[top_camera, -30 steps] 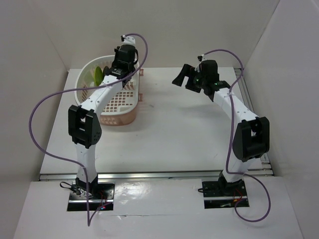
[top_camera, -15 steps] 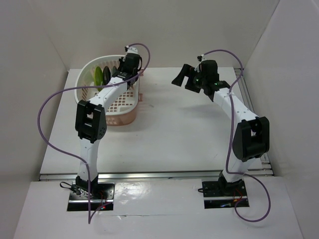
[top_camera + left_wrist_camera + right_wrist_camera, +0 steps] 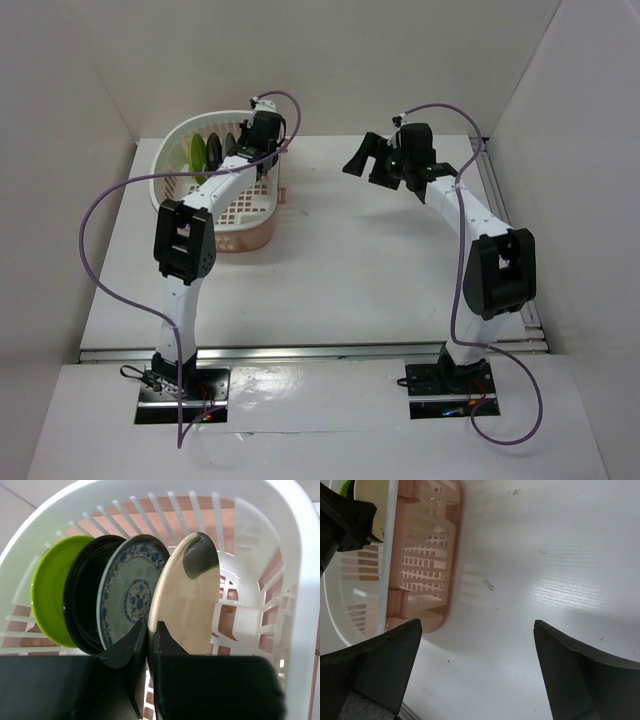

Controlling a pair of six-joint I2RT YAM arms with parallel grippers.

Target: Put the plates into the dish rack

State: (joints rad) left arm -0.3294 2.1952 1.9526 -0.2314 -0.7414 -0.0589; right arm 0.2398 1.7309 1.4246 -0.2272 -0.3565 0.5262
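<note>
The pale pink dish rack (image 3: 292, 565) with a white rim holds all four plates standing on edge in a row. From the left they are the lime green plate (image 3: 50, 597), the black plate (image 3: 82, 607), the blue patterned plate (image 3: 131, 592) and the cream plate (image 3: 189, 605). My left gripper (image 3: 151, 628) is shut on the lower rim of the cream plate. In the top view the left gripper (image 3: 252, 143) is over the far end of the rack (image 3: 168, 178). My right gripper (image 3: 477, 625) is open and empty above the table.
The rack sits at the table's far left and also shows in the right wrist view (image 3: 427, 550). White walls close in the left, the back and the right. The right gripper (image 3: 368, 160) hovers at centre back.
My left gripper has moved down with the cream plate. The right gripper has shifted slightly.
</note>
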